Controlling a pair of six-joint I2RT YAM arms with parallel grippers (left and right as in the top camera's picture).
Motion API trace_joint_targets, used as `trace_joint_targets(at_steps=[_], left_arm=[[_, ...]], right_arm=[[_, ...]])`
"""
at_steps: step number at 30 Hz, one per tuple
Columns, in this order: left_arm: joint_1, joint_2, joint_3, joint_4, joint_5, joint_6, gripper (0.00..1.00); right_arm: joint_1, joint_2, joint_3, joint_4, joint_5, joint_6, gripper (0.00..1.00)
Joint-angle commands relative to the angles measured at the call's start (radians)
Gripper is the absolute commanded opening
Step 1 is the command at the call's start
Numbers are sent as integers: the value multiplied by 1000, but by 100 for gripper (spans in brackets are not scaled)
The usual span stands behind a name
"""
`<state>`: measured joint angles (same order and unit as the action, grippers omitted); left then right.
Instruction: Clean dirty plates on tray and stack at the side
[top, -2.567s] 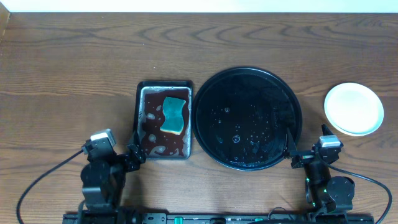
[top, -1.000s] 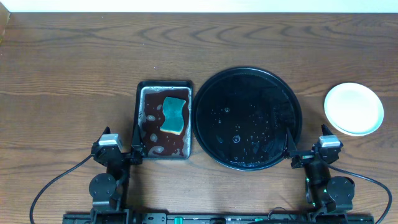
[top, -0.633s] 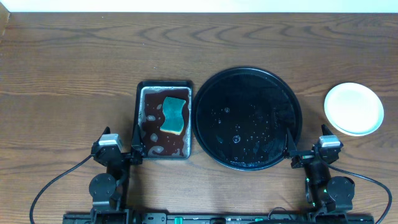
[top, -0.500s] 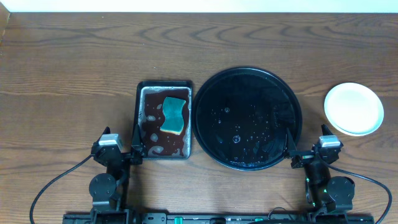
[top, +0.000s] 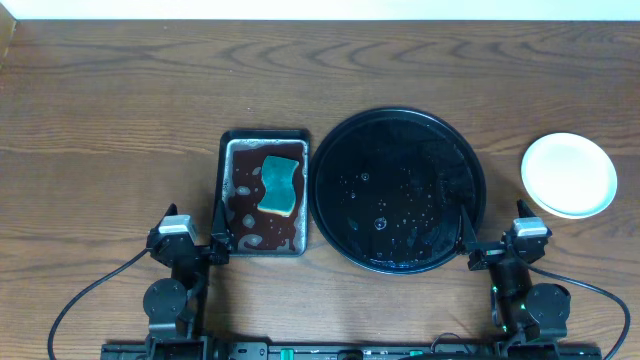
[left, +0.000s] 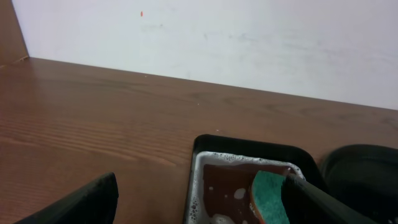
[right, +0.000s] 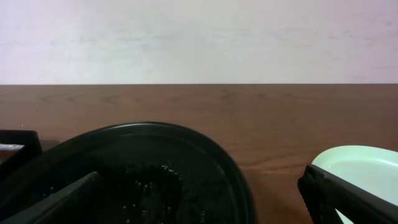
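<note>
Glossy wet black tray (top: 397, 190) — grained wooden table (top: 120, 120), metal pan (top: 263, 193), spongy teal pad (top: 282, 184).

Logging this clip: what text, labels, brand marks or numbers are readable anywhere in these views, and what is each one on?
None: no readable text in any view.
The tray, the plates, the metal pan, the sponge and the table carry no print or labels.
The small red speck on the wall in the left wrist view is too small to tell; it does not read as a character.
</note>
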<state>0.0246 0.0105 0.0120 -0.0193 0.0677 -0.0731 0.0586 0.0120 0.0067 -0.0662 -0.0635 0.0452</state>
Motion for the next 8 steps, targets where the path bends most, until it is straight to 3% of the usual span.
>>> trace_joint_targets(at_steps=[1, 8], left_arm=[[5, -5, -8, -47, 14, 17, 84], [5, -5, -8, -47, 14, 17, 84]], right_arm=[[9, -5, -1, -3, -8, 10, 99], [8, -5, -1, -3, -8, 10, 99]])
